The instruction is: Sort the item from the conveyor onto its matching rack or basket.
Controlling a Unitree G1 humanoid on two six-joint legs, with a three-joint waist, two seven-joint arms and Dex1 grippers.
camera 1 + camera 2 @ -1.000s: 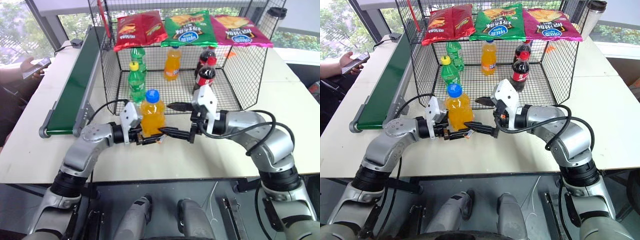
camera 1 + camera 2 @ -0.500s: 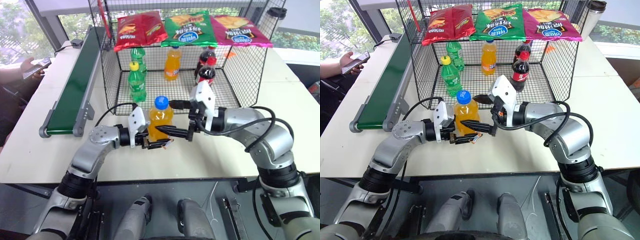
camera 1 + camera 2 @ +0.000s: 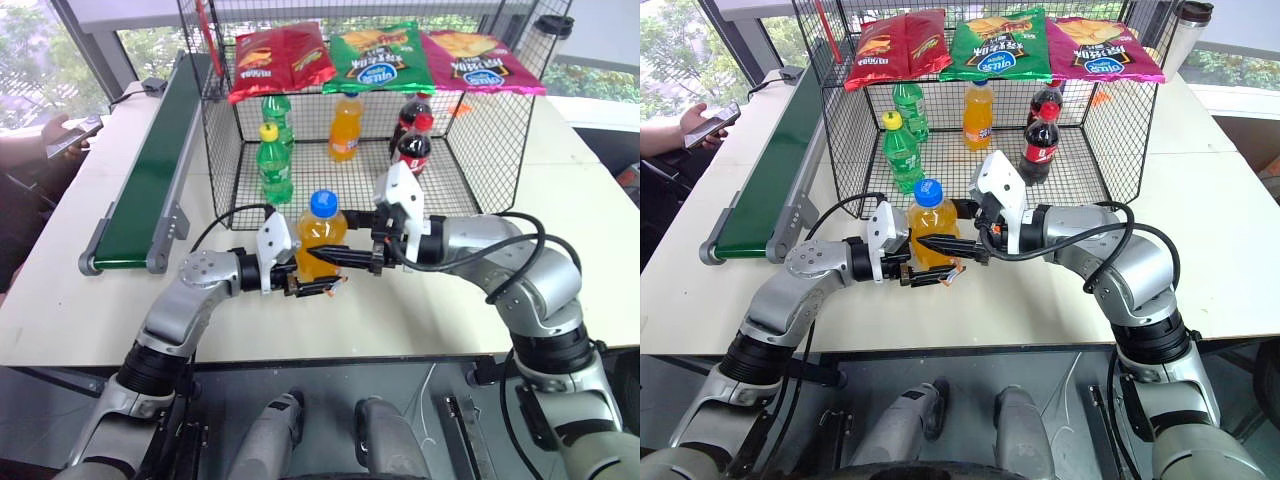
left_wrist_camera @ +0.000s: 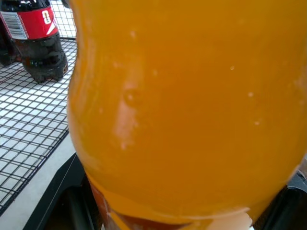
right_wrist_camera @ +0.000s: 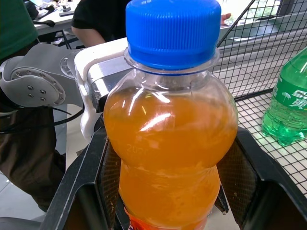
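Note:
The item (image 3: 320, 243), a small orange soda bottle with a blue cap, stands upright in the air just in front of the cage's open side. My left gripper (image 3: 312, 287) is shut on its base from the left. From the right, my right gripper (image 3: 335, 257) is shut on its body, and its fingers (image 5: 81, 182) press both sides of the item (image 5: 170, 143). The black wire-mesh cage (image 3: 480, 150) stands behind the bottle. The dark green conveyor (image 3: 145, 180) runs along the table's left side with nothing on it.
Inside the cage stand two green bottles (image 3: 272, 165), a blue-capped orange bottle (image 3: 345, 128) and two cola bottles (image 3: 412, 150). Chip bags (image 3: 378, 55) lie on top of the cage. A person's hand with a phone (image 3: 65, 130) is at the far left.
My right gripper's fingers, spread around the bottle before, have closed on it. My left gripper keeps its hold on the base.

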